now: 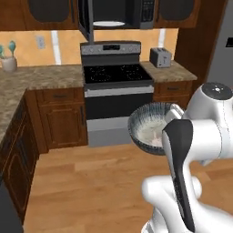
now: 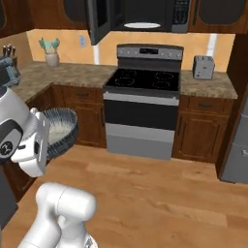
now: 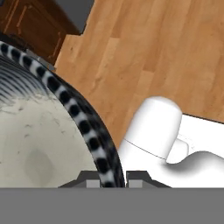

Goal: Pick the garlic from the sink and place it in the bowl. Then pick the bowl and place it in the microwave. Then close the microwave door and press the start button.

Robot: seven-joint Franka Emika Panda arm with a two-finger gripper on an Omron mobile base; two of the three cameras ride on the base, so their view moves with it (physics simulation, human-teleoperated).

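we see the white robot arm's gripper [image 3: 106,175] carrying the wide, shallow bowl [image 1: 150,129] with its dark blue-grey streaked outside and pale speckled inside, held in mid-air above the wooden floor [image 2: 160,193]. its two dark fingers [image 3: 87,177] are pinched tight on the bowl's striped rim, one inside and one outside. the bowl tilts slightly beside the arm's wrist, well short of the black stove [image 2: 143,80]. above the stove, the black over-range microwave [image 1: 123,13] hangs with its dark-grey door [image 1: 85,20] swung open to the left. we cannot make out the garlic inside the bowl.
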